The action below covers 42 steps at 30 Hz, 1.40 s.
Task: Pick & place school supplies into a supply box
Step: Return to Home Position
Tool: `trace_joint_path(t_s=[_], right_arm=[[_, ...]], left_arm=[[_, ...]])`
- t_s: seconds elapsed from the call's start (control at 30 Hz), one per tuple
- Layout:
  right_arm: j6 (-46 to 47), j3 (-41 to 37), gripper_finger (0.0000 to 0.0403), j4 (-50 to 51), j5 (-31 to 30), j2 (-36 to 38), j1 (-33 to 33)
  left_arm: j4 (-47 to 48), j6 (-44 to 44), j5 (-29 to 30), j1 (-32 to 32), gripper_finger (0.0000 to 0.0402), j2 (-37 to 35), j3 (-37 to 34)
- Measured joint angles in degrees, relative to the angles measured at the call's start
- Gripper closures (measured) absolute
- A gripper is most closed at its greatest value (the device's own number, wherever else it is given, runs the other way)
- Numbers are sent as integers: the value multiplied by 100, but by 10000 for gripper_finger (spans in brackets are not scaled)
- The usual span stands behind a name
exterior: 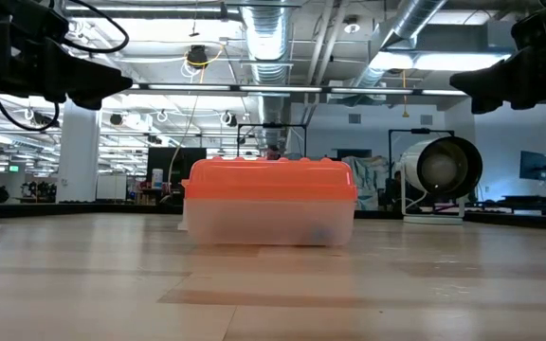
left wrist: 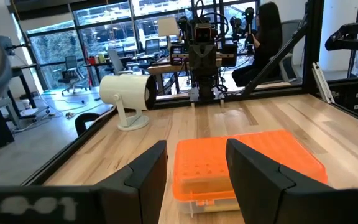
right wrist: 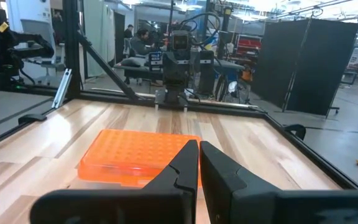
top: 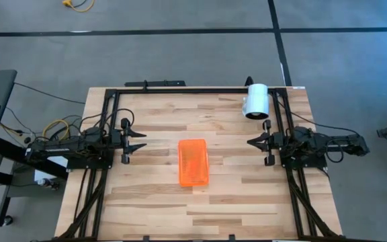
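The supply box [top: 193, 163], a clear case with its ridged orange lid shut, stands flat on the middle of the table; it also shows in the low view [exterior: 269, 202]. No pens, pencils or scissors lie on the table; what is inside the box is only a blur through its clear wall. My left gripper [top: 138, 142] hovers left of the box, open, its fingers framing the box [left wrist: 241, 168] in the left wrist view. My right gripper [top: 251, 142] hovers right of the box, shut, pointing at it [right wrist: 135, 158]. Both are well above the table.
A white cylinder [top: 256, 101] on a stand sits near the far right corner. A black frame [top: 180, 90] runs along the table's far edge and sides. Bare wood surrounds the box. People sit in the room beyond [left wrist: 269, 31].
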<state>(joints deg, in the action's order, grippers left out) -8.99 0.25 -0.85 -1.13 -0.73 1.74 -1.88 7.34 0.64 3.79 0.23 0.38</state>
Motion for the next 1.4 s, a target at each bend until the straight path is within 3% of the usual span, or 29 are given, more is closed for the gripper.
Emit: trace_joint_path(t_s=[1.4], right_arm=[[2, 0, 392, 0, 4, 0, 0]], left_arm=[[2, 53, 1, 0, 244, 0, 0]])
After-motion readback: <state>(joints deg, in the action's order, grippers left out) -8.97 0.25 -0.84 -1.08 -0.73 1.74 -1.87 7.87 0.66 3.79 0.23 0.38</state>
